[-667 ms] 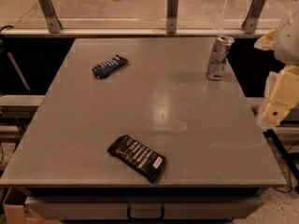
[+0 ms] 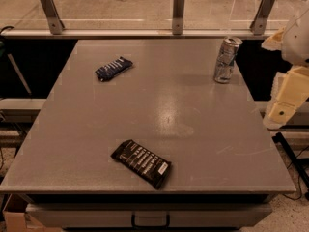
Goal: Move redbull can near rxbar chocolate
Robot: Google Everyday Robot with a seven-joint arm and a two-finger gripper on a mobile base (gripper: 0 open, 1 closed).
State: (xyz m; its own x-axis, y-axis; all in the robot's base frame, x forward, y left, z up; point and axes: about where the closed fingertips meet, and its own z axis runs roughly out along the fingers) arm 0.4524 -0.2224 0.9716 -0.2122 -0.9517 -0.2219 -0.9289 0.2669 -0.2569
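The redbull can (image 2: 227,60) stands upright at the far right of the grey table (image 2: 159,105), slim and silver with blue patches. The rxbar chocolate (image 2: 141,163) lies flat near the front edge, a black wrapper with white text, turned at an angle. My gripper (image 2: 286,100) is a cream shape off the table's right edge. It hangs to the right of the can and a little nearer the front, not touching it. It holds nothing that I can see.
A smaller dark blue wrapper (image 2: 113,68) lies at the far left of the table. A rail with metal posts (image 2: 178,11) runs behind the far edge. A drawer handle (image 2: 150,221) sits below the front edge.
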